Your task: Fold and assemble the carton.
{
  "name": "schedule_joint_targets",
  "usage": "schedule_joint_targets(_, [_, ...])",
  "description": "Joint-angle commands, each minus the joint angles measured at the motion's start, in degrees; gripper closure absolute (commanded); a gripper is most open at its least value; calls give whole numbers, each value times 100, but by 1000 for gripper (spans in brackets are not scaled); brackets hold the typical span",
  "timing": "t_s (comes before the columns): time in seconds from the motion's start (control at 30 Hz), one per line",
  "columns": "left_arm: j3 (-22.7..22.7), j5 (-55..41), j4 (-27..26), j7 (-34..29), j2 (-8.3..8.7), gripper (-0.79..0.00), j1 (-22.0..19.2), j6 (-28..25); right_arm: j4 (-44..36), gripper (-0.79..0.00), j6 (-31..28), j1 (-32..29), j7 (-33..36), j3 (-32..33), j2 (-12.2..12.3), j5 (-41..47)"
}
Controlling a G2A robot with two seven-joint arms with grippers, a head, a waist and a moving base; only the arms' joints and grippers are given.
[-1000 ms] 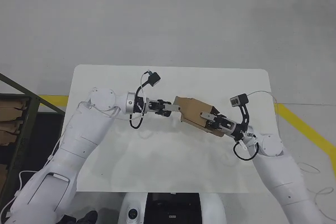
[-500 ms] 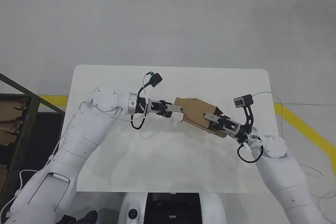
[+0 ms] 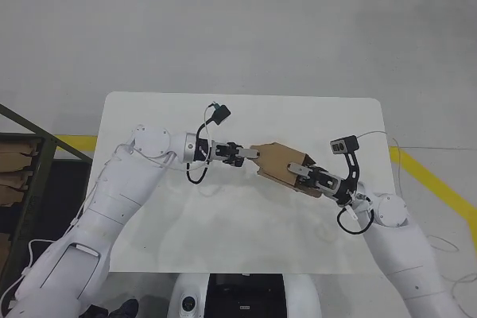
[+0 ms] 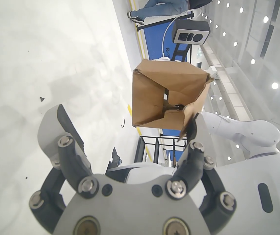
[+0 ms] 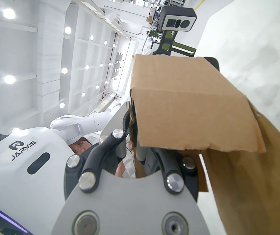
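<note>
A brown carton (image 3: 280,161) is held above the middle of the white table (image 3: 183,230), partly formed into a tube. My right gripper (image 3: 304,169) is shut on the wall at its right end; in the right wrist view the carton (image 5: 191,111) covers one finger of the gripper (image 5: 132,113). My left gripper (image 3: 249,153) is at the carton's left end. In the left wrist view the carton's (image 4: 154,94) open end faces the open gripper (image 4: 125,121), and the dark finger (image 4: 191,133) touches a loose flap edge.
A rack with flat cardboard blanks (image 3: 4,171) stands off the table's left side. The table's front and back are bare white surface.
My left gripper has stayed at the carton's left end. My right arm and the carton have shifted slightly right.
</note>
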Motion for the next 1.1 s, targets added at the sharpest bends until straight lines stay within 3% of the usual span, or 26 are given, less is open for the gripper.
schedule_joint_targets(0.0, [16, -11, 12, -7, -3, -785, -5, 4, -24, 0, 2, -5, 0, 3, 1, 6])
schedule_joint_targets(1.07, [354, -161, 15, -109, -89, -785, -129, -41, 49, 0, 159, 105, 564, -164, -27, 663])
